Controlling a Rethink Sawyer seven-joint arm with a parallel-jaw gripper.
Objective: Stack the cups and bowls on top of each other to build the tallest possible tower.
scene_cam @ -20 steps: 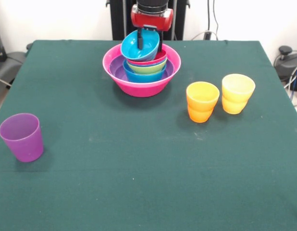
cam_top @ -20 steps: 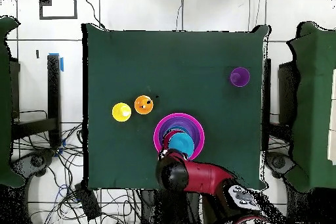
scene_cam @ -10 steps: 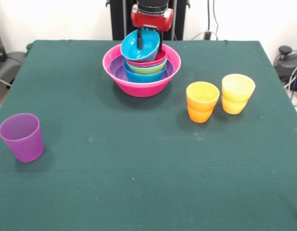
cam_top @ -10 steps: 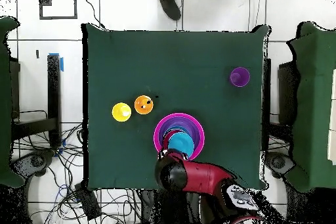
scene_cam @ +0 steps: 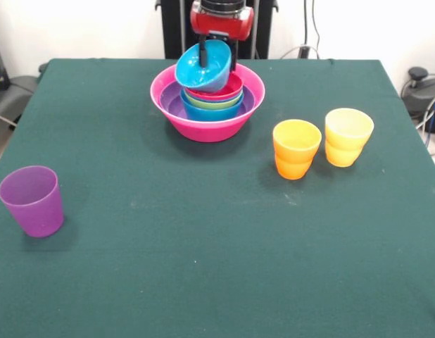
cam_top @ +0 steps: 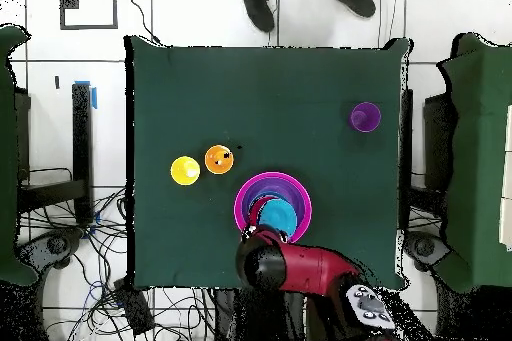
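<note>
Green cloth covers the worktop (scene_cam: 203, 267), wide and bare at the six o'clock side. At nine o'clock stands the purple cup (scene_cam: 32, 200), near that edge. Toward twelve o'clock the tool (scene_cam: 217, 51) pinches the rim of the tilted cyan bowl (scene_cam: 202, 65) above the tower (scene_cam: 207, 102); light, slick plastic, best gripped by the rim. At three o'clock wait the orange cup (scene_cam: 296, 148) and yellow cup (scene_cam: 348, 136).

Red-and-black arm (cam_top: 300, 269), black claw (scene_cam: 217, 53)
</note>
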